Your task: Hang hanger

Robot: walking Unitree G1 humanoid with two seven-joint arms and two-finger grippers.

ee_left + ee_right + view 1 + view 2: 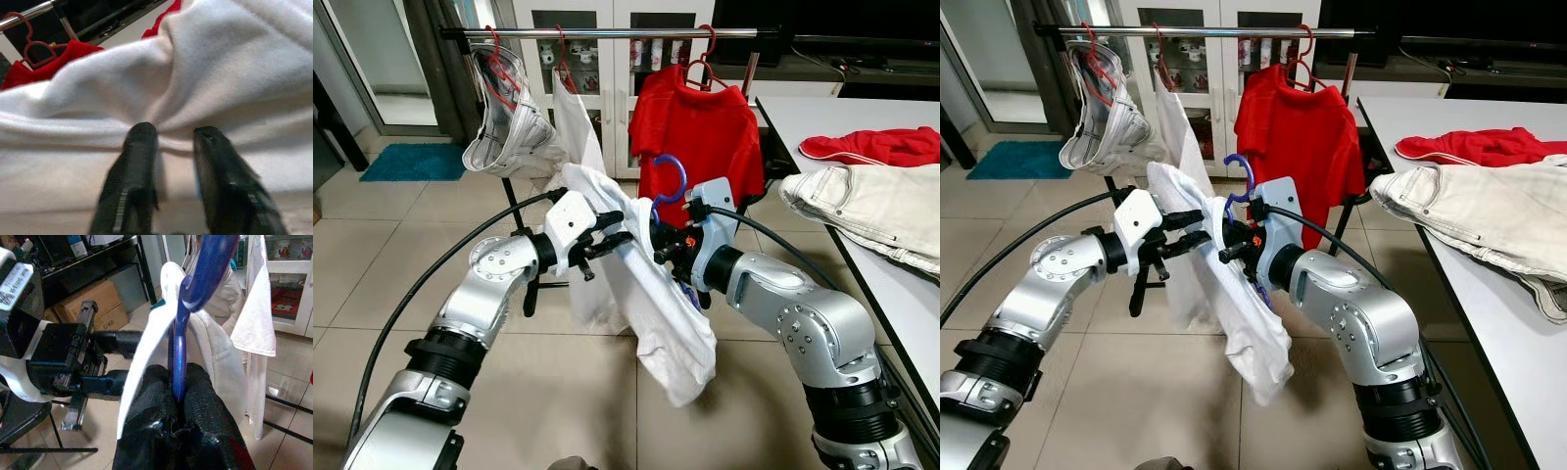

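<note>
Both grippers on garment, blue hanger (178, 357) pinched in right gripper (180, 396)

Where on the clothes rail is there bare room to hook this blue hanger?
The rail is bare between the white garment's red hanger and the red shirt. Its left end is crowded by the grey-white trousers. The right gripper holds the blue hanger.

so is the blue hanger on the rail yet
Not yet. The blue hanger is shut in the right gripper, its hook well below the rail.
</note>
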